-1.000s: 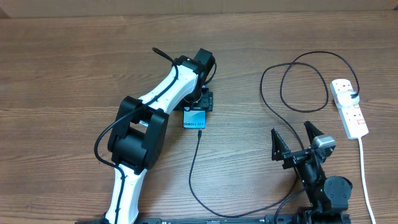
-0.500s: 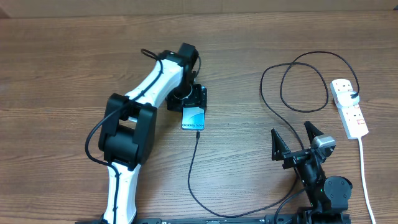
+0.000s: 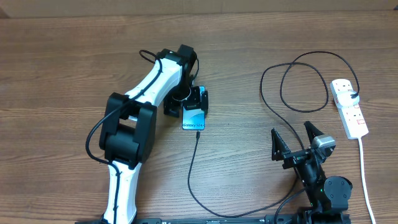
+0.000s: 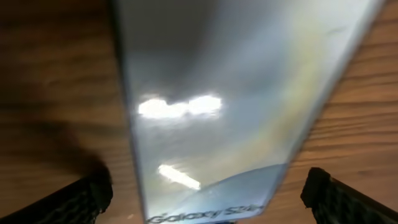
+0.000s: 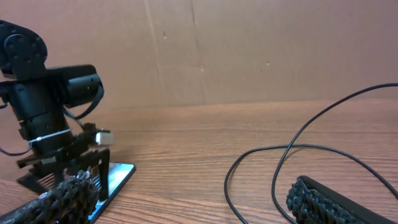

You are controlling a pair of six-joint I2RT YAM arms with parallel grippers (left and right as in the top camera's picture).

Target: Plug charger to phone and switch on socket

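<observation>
**Left jaws wide astride the phone**

I see the left gripper (image 3: 186, 102) spread wide over the phone (image 3: 194, 118) at table centre. Its fingers (image 4: 74, 200) sit either side, clear of the edges, gripping nothing. The charger (image 3: 191, 168) meets the phone's 6 o'clock end — seated or not, I can't tell. The right gripper (image 3: 290, 129) at 5 o'clock gapes empty — the socket (image 3: 349, 109) lies at 3 o'clock.

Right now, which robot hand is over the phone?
The left gripper, on the white arm: its open fingers straddle the phone. The right gripper sits apart, empty.
</observation>
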